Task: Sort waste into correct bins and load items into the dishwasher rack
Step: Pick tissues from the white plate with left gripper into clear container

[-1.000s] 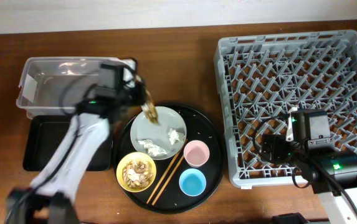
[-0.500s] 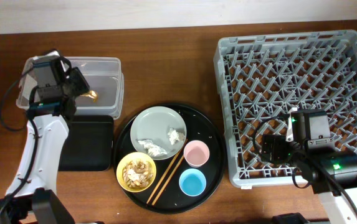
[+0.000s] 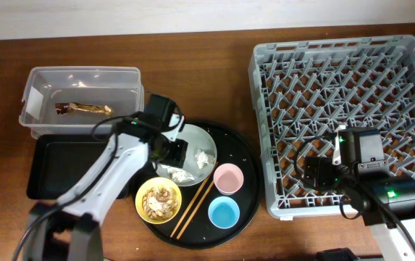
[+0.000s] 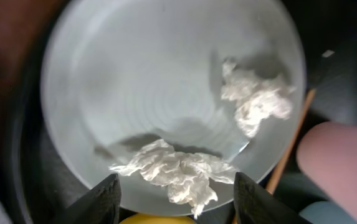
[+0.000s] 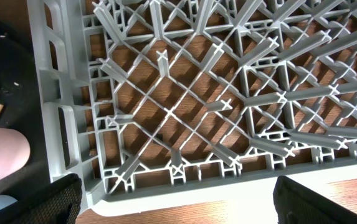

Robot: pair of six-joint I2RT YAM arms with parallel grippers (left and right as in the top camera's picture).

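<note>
The brown-and-gold wrapper (image 3: 82,109) lies inside the clear tub (image 3: 33,81). My left gripper (image 3: 174,150) hovers open over the grey-green plate (image 3: 182,141), which holds two crumpled white paper scraps (image 3: 206,158) (image 3: 178,172). In the left wrist view the nearer paper scrap (image 4: 172,171) lies just ahead of the open left gripper (image 4: 178,208), untouched. The yellow bowl (image 3: 158,199) holds food scraps. Beside it are the chopsticks (image 3: 193,206), pink cup (image 3: 228,178) and blue cup (image 3: 224,212). My right gripper (image 5: 187,205) stands open and empty above the front left corner of the dishwasher rack (image 3: 345,109).
A shallow black rectangular tray (image 3: 55,170) sits in front of the clear tub. The plate, bowl, cups and chopsticks all rest on a large round black tray (image 3: 245,156). Brown tabletop shows between this tray and the rack.
My left gripper carried the wrapper from the plate to the clear tub, let it go there, and swung back over the plate, open. The right arm has not moved.
</note>
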